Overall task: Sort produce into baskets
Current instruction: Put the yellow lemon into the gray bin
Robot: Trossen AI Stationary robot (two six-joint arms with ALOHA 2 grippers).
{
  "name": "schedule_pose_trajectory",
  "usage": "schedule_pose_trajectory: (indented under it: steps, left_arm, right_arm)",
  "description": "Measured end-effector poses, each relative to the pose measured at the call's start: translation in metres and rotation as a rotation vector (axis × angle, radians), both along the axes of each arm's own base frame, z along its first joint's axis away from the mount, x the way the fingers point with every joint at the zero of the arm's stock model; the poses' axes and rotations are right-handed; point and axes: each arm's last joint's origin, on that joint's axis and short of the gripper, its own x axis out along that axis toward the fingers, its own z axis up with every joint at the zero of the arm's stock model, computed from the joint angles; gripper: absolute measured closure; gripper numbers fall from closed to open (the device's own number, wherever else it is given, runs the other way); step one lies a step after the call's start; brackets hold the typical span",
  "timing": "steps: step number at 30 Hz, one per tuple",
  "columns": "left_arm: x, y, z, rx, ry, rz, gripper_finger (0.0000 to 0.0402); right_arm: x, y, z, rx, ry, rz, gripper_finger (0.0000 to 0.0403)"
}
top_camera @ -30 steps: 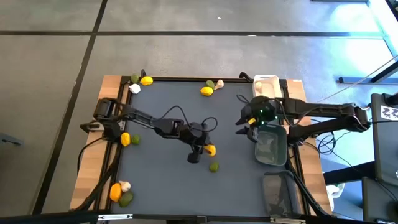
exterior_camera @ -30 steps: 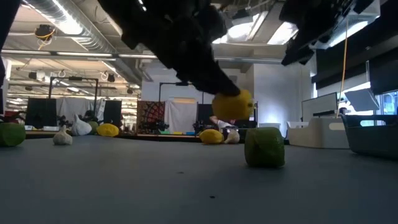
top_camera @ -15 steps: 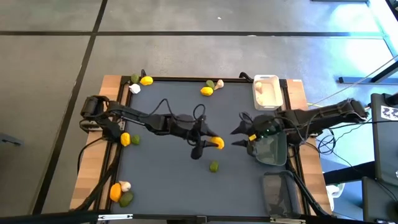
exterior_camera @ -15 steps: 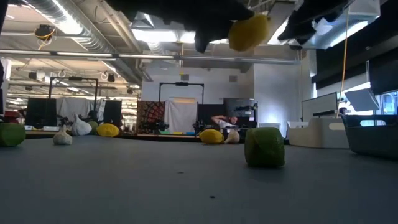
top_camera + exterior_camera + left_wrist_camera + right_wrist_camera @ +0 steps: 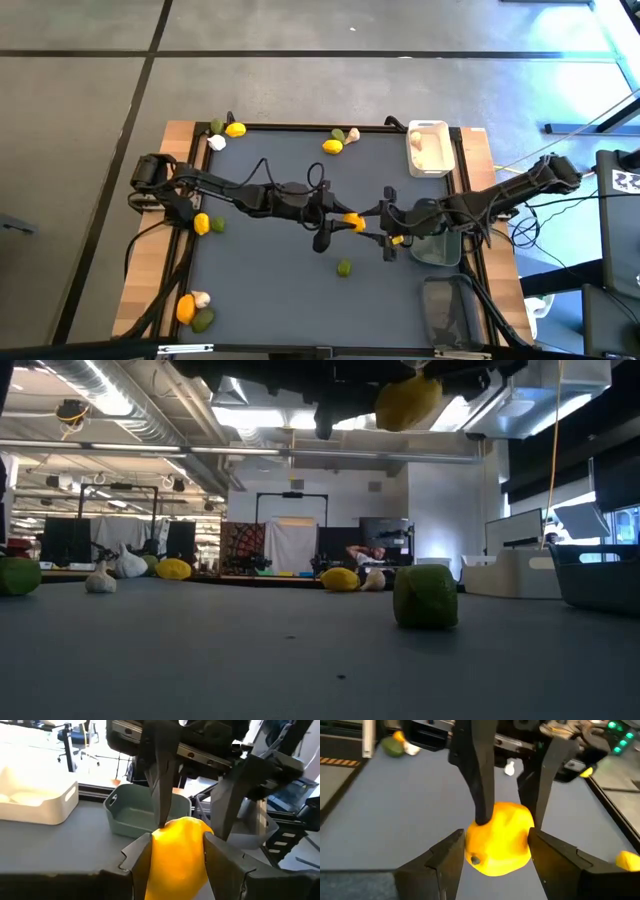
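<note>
A yellow lemon (image 5: 353, 222) hangs high over the middle of the grey mat, near the top of the low view (image 5: 405, 402). My left gripper (image 5: 343, 220) reaches in from the table's left and is shut on it. From the right, my right gripper (image 5: 374, 224) is open, its two fingers (image 5: 451, 854) standing on either side of the same lemon (image 5: 500, 840). A green lime (image 5: 344, 267) rests on the mat just nearer the front edge. The white basket (image 5: 411, 150) stands at the far right, with the dark grey-green basket (image 5: 445, 252) below my right arm. My left gripper pinches the lemon by two opposite sides (image 5: 160, 862) between its two fingers (image 5: 137, 862). The fingers lie about level and come from the table's left. The lemon is lifted clear of the mat. My right gripper's fingers flank the lemon; I cannot tell whether they touch it.
Loose produce lies in clusters at the far left corner (image 5: 225, 130), far middle (image 5: 338, 140), left edge (image 5: 205, 224) and near left corner (image 5: 195, 308). A translucent grey basket (image 5: 450, 310) sits at the near right. The white basket holds pale bulbs.
My left gripper has risen with the lemon from just above the mat and tipped toward level, the lemon staying in its fingers. My right gripper has swung from beside the grey-green basket toward the table's left until its fingers flank the lemon.
</note>
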Motion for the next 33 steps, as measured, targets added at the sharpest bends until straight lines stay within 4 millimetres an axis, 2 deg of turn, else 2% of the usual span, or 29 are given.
schedule_pose_trajectory:
  steps: [6,13,17,27,33]
  left_arm:
    - [0.0,0.0,-0.001,0.002,0.003,0.009,0.0245]
    - [0.0,0.0,0.0,-0.001,-0.005,0.013,0.0245]
    - [0.0,0.0,0.0,-0.001,-0.006,0.012,0.0245]
    - [0.0,-0.006,0.005,0.003,-0.04,0.001,0.0245]
    - [0.0,-0.007,0.005,0.005,-0.04,-0.016,0.0245]
  right_arm:
    - [0.006,0.002,-0.005,0.018,-0.007,-0.027,0.0177]
    - [0.007,0.002,-0.005,0.045,-0.013,-0.043,0.0114]
    - [0.007,0.002,-0.005,0.066,-0.015,-0.054,0.0095]
    - [0.005,0.0,-0.01,0.09,0.021,-0.12,0.0109]
    - [0.013,0.003,-0.003,0.087,-0.069,-0.067,0.0114]
